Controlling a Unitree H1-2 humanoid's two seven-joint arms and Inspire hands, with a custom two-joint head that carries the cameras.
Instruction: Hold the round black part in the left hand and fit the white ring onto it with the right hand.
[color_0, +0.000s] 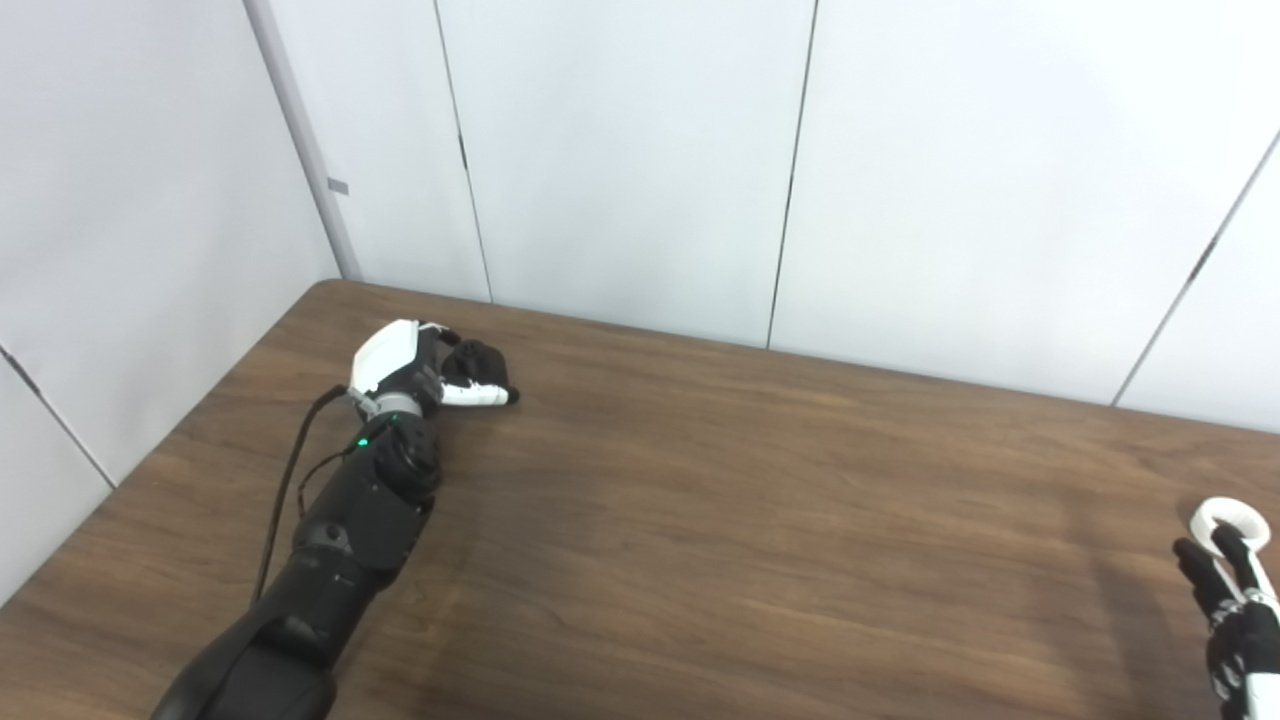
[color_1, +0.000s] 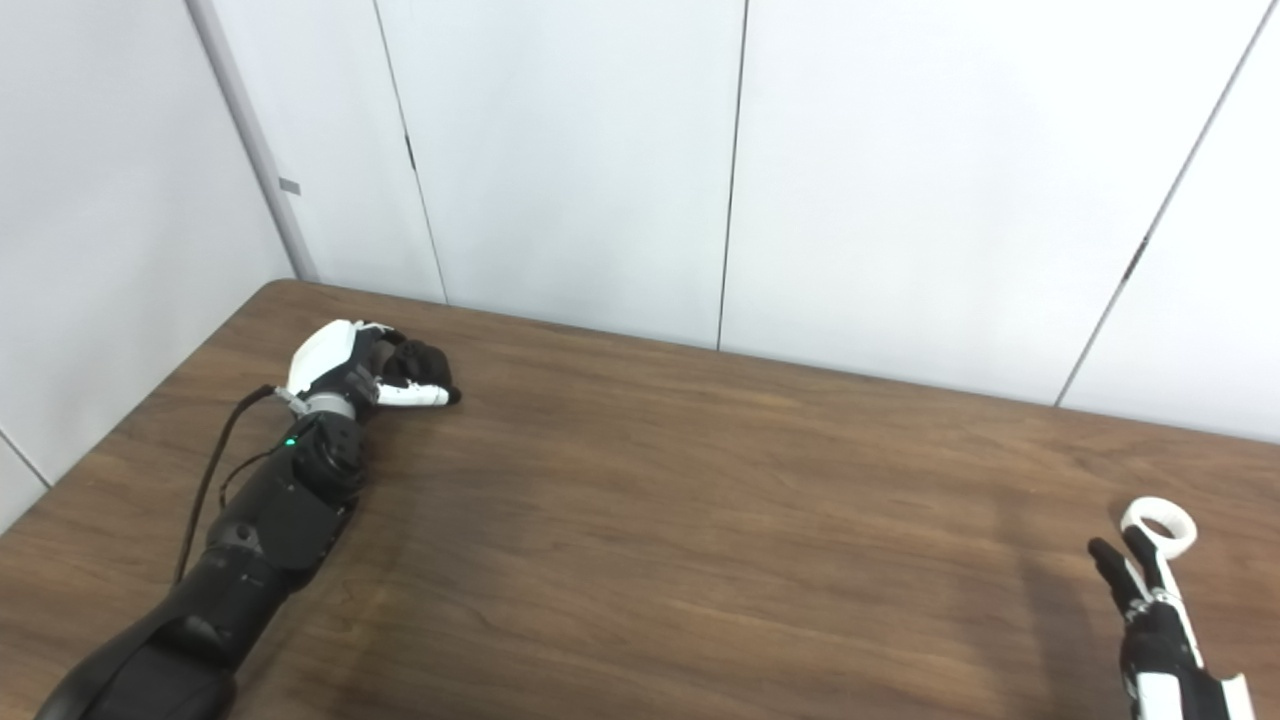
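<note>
My left hand (color_0: 415, 365) is clamped on the round black part (color_0: 474, 360), far left of the white ring (color_1: 1159, 526); my right hand (color_1: 1150, 610), fingers apart, reaches that ring on the tabletop (color_0: 760, 500)

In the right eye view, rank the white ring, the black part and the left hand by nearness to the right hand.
1. White ring, just beyond the right hand, table's right side.
2-3. Black part and the left hand gripping it, far left: too close to call.
</note>
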